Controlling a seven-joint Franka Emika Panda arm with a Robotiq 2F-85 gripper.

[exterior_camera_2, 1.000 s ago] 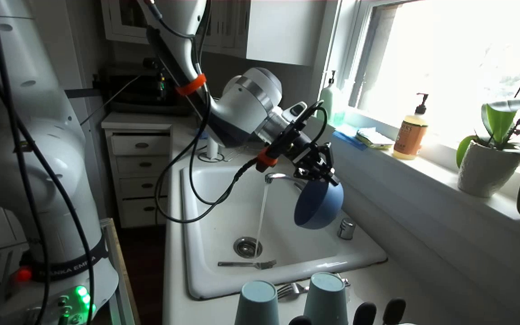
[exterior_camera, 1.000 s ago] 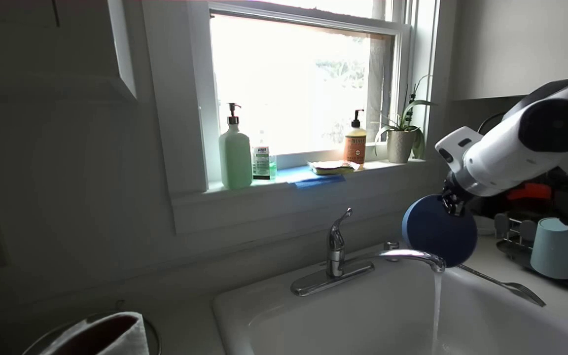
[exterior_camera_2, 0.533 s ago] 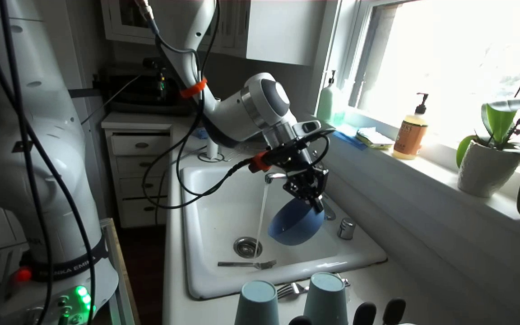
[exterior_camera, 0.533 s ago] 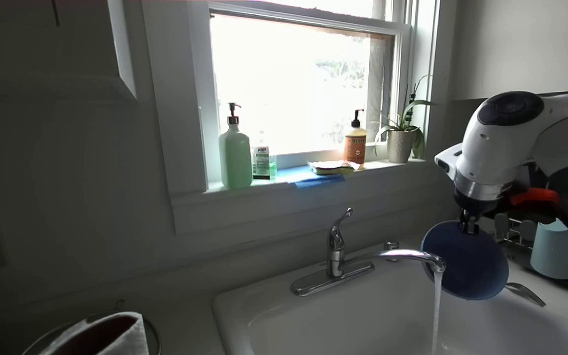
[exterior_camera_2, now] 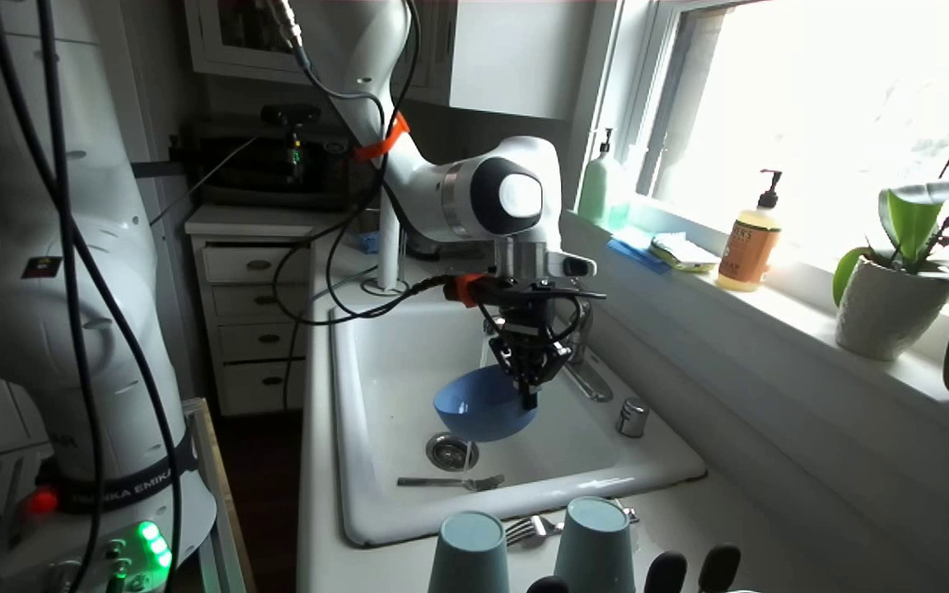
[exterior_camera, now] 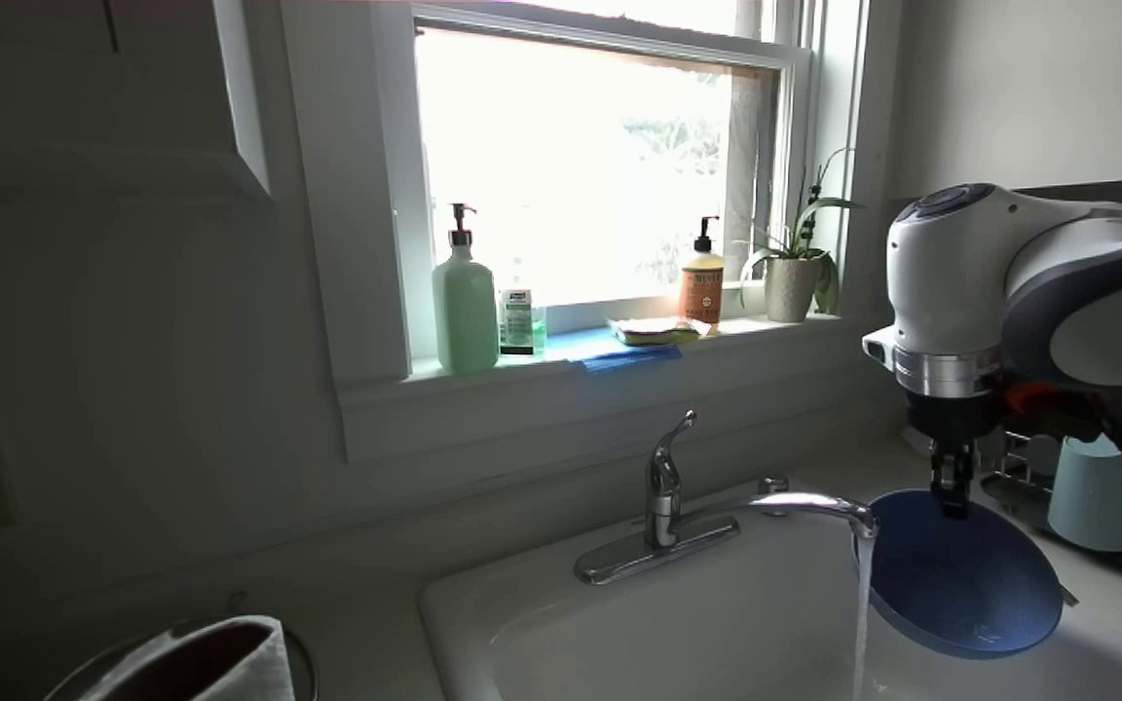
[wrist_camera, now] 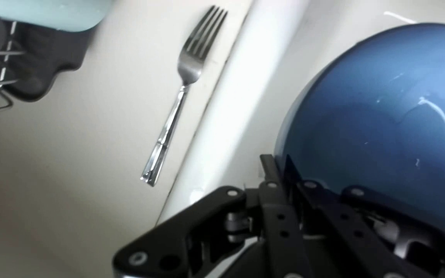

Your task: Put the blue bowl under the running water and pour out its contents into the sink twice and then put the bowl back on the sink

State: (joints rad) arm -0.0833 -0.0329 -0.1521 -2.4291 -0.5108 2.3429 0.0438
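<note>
My gripper is shut on the rim of the blue bowl and holds it in the air over the sink. In an exterior view the bowl is somewhat tilted, its opening facing mostly up. In the wrist view one fingertip is inside and one outside the rim of the bowl; glints show on its inner surface. The running water falls from the chrome faucet. In an exterior view the stream passes behind the bowl and shows again below it, so the bowl is beside the stream.
A fork lies in the basin near the drain. Another fork lies on the counter beside the sink rim. Upturned pale cups stand close by. Soap bottles and a potted plant stand on the windowsill.
My gripper has come down with the bowl, carrying it lower over the sink and closer to the stream. The bowl has turned from steeply tipped toward level. The wrist now points down.
</note>
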